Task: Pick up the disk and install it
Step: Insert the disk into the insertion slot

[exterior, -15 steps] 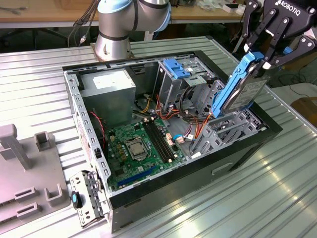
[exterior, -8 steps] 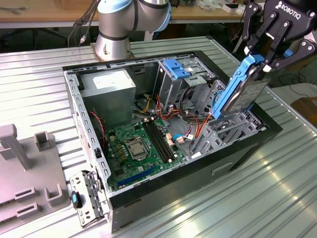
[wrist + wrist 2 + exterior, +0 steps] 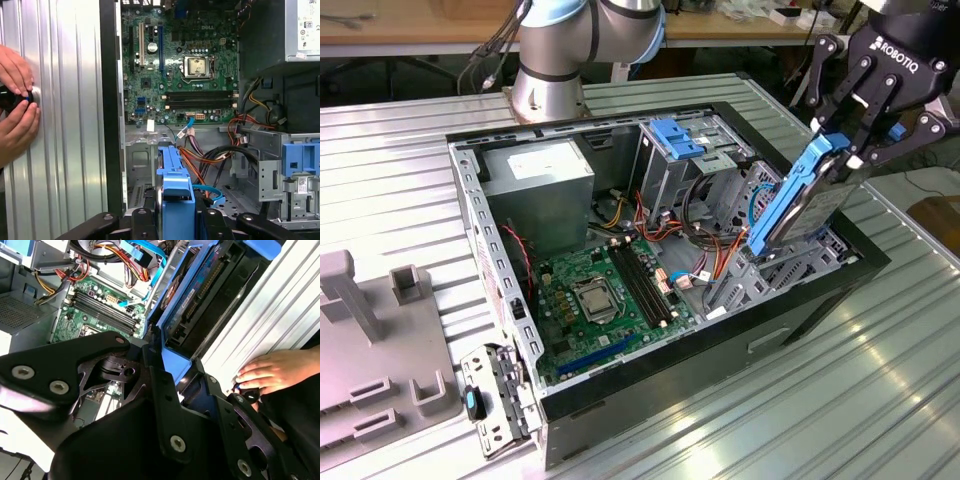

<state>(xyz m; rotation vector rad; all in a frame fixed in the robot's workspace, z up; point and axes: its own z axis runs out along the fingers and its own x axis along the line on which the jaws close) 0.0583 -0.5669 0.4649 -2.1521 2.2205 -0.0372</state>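
Observation:
The disk [image 3: 800, 205], a dark grey drive in a bright blue carrier, hangs tilted over the drive bay at the exterior view's right end of the open computer case [image 3: 472, 215]. My gripper [image 3: 850, 152] is shut on the disk's upper end, and the lower end dips among the grey bay brackets. In the second wrist view the disk [image 3: 200, 290] sits between the black fingers [image 3: 155, 385] of the gripper [image 3: 175, 360]. In the first wrist view the blue carrier edge [image 3: 175, 185] points toward the bay floor from the gripper [image 3: 176, 220].
Inside the case lie the motherboard [image 3: 605, 295], a power supply [image 3: 540, 185], a paler blue bracket [image 3: 675, 135] and loose cables [image 3: 210, 155]. A person's hands [image 3: 17, 100] rest on the ribbed metal table beside the case. A grey fixture [image 3: 370, 340] stands at the exterior view's left.

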